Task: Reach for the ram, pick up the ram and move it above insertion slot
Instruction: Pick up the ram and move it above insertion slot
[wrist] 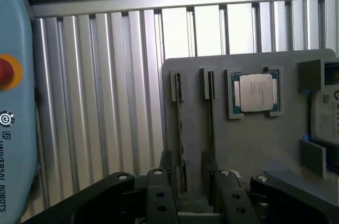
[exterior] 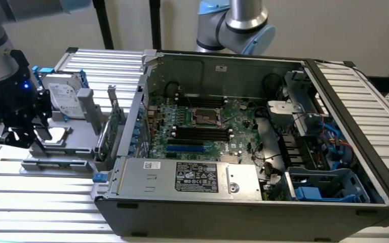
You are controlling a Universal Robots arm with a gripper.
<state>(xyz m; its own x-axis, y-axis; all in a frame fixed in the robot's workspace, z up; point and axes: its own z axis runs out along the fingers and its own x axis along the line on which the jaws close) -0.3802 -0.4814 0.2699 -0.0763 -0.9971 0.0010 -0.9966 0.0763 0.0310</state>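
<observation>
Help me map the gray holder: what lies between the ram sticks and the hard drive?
In the wrist view, a square processor chip lies on the holder between the ram sticks and the hard drive.

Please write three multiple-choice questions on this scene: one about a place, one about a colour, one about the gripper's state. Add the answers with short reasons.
1. Where does the processor chip lie?
A) on the case lid
B) on the hard drive
C) on the plate

2. What colour is the plate?
A) red
B) grey
C) yellow

3. How is the gripper?
A) open, above the ram
B) shut on the ram
C) shut on the hard drive

Answers:
1. C: the chip sits in a recess of the plate.
2. B: its bare surface is plain grey.
3. A: the fingers stand apart above the ram.
</observation>
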